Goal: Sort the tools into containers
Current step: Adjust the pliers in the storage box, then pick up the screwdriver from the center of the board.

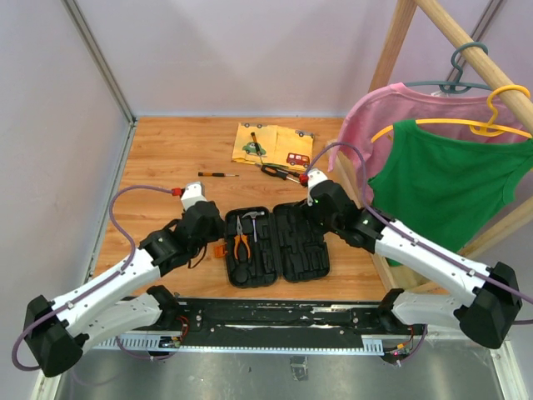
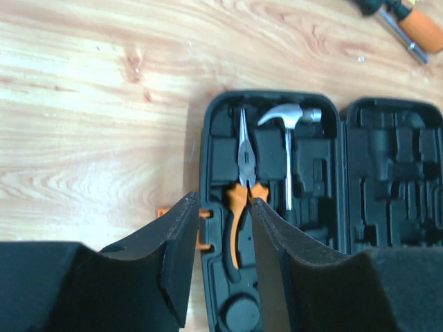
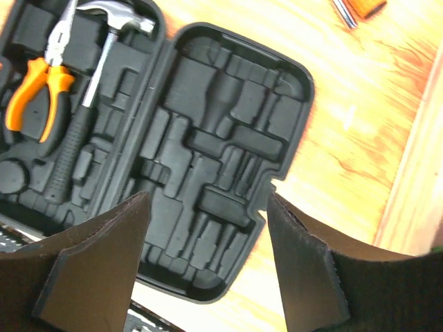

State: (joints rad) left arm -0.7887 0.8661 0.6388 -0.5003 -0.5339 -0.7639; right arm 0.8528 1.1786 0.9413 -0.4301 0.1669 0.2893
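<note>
- A pale wooden-plank tabletop (image 1: 166, 150) sits between plain lilac walls (image 1: 50, 100). At its right edge stands a light wooden clothes rack (image 1: 398, 46) hung with a pink shirt (image 1: 375, 112) and a green sleeveless top (image 1: 450, 183).
- A yellow cloth printed with cars (image 1: 279, 143) lies flat at the far side of the tabletop.
- The left claw (image 2: 223, 200) is released. Its two black fingers (image 2: 181, 242) stand a modest way apart with nothing gripped between them. It hovers over the left rim of the case, above the small orange latch (image 2: 202, 228).
- The right claw (image 3: 206, 197) is spread wide and holds nothing. It hangs above the far end of the case's right half, and whether it touches the plastic cannot be told.
- The black plastic clamshell tool case with rounded corners (image 1: 304, 246) lies open and flat in the near middle of the tabletop, between the two arms. Its right half shows only bare moulded slots.
- In the left half, the orange-handled long-nose pliers (image 1: 241, 244) sit in their slot, tips pointing away. The steel claw hammer with a black ribbed handle (image 3: 83, 131) lies just beside them.
- Outside the case, a thin dark screwdriver (image 1: 218, 174) rests alone on the wood. The orange-and-black-handled screwdrivers (image 1: 281, 172) lie at the cloth's near edge.
</note>
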